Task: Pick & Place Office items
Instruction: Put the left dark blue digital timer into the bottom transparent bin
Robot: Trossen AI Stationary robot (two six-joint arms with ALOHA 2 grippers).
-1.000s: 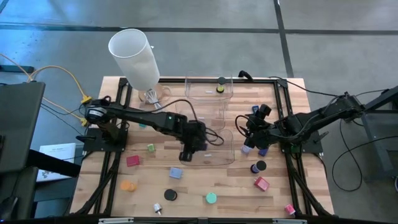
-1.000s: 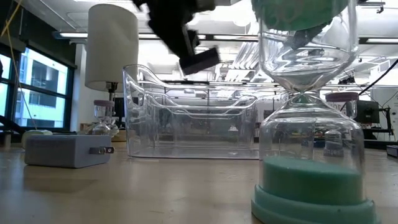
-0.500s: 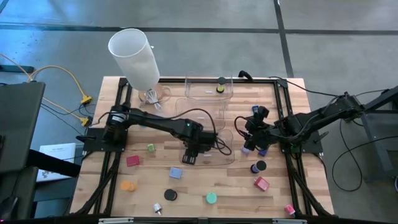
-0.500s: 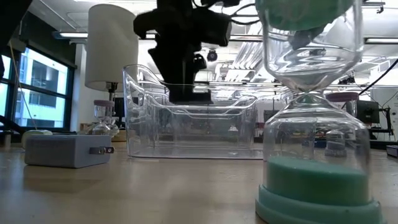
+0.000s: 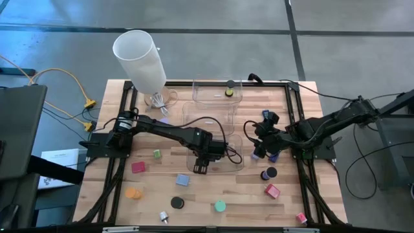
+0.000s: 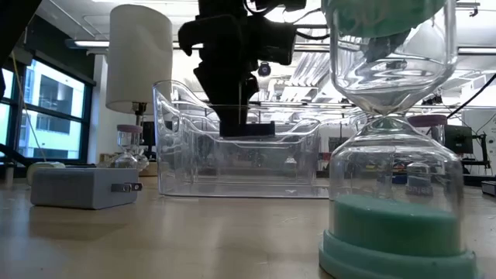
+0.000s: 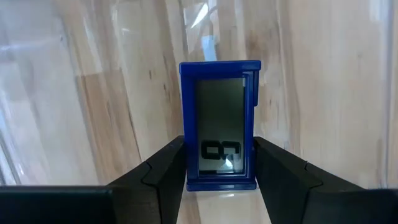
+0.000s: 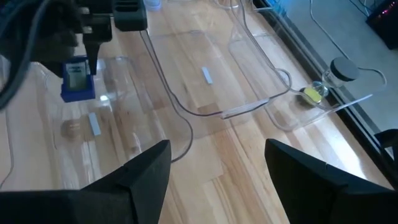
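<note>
A small blue rectangular block with a grey display face (image 7: pixel 220 134) is clamped between the two dark fingers of the left end effector (image 7: pixel 219 163), which is held inside a clear plastic bin (image 5: pixel 223 165) near the middle of the wooden tabletop (image 5: pixel 155 188). In the right wrist view the same block (image 8: pixel 77 79) is seen hanging just above the bin's transparent floor, through which the pale wood grain shows. The right end effector (image 8: pixel 216 177) is held spread wide, with nothing between its fingers, above the planks at the right side of the bins. A second clear bin (image 5: pixel 217 92) at the far edge holds a small yellow piece with a black round top (image 5: pixel 229 89). Scattered on the bare wood nearer the front are a red block (image 5: pixel 138 167), a light blue block (image 5: pixel 182 180), an orange disc (image 5: pixel 132 193), a black disc (image 5: pixel 176 202) and a teal disc (image 5: pixel 220 206). A tall white cylinder (image 5: pixel 140 59) stands at the far left corner.
</note>
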